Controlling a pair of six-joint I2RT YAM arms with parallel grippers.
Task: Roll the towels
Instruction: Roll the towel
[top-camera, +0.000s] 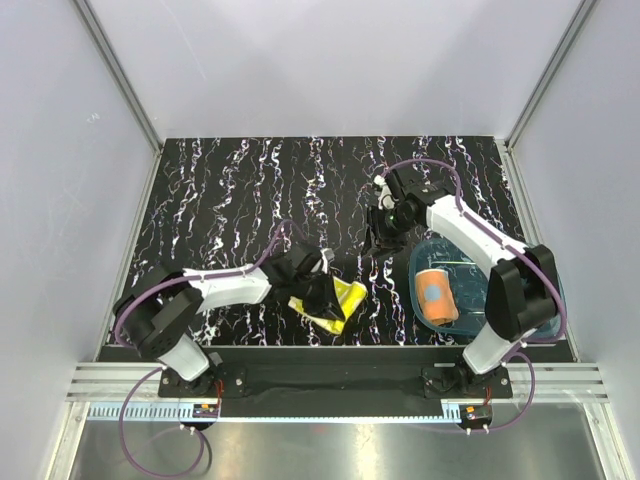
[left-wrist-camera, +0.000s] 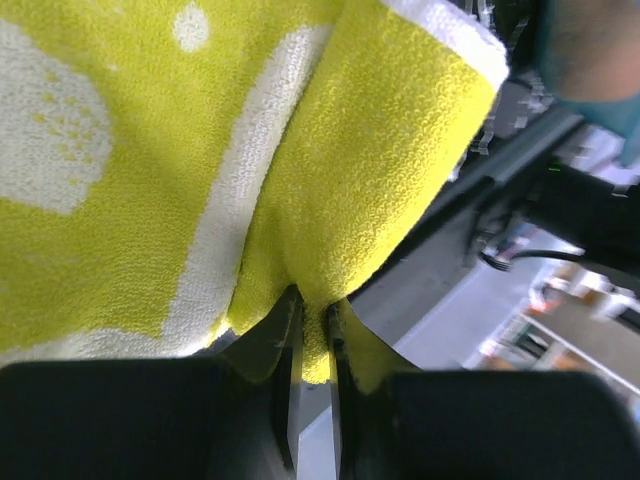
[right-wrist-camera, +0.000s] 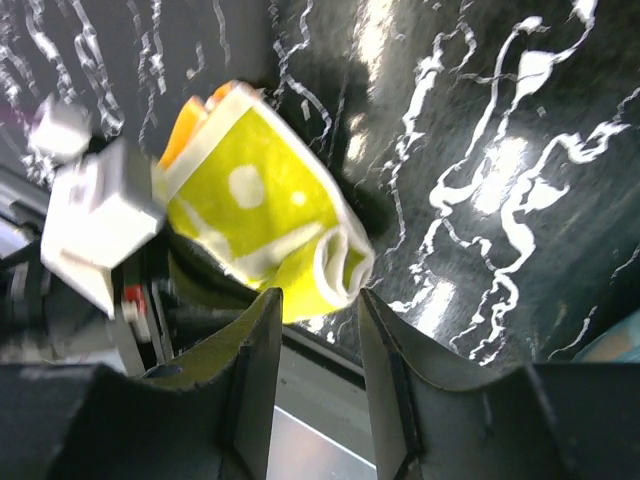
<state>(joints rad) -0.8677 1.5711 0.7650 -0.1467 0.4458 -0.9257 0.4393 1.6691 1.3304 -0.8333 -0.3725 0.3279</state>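
The yellow towel (top-camera: 343, 300) with its white pattern lies partly rolled on the black marbled table near the front edge. My left gripper (top-camera: 320, 290) is shut on a fold of it; in the left wrist view the towel (left-wrist-camera: 300, 150) fills the left and upper middle of the frame and its edge is pinched between the jaws (left-wrist-camera: 314, 320). The orange dotted towel (top-camera: 436, 295) lies rolled up in the blue tray (top-camera: 510, 255). My right gripper (top-camera: 384, 232) is open and empty above the table, left of the tray. The right wrist view shows the yellow towel (right-wrist-camera: 260, 215) beyond its open fingers (right-wrist-camera: 315, 300).
The translucent blue tray sits at the front right under the right arm. The black marbled table (top-camera: 250, 190) stretches left and back. White walls and metal frame posts (top-camera: 120, 75) enclose the space. A metal rail (top-camera: 330, 380) runs along the near edge.
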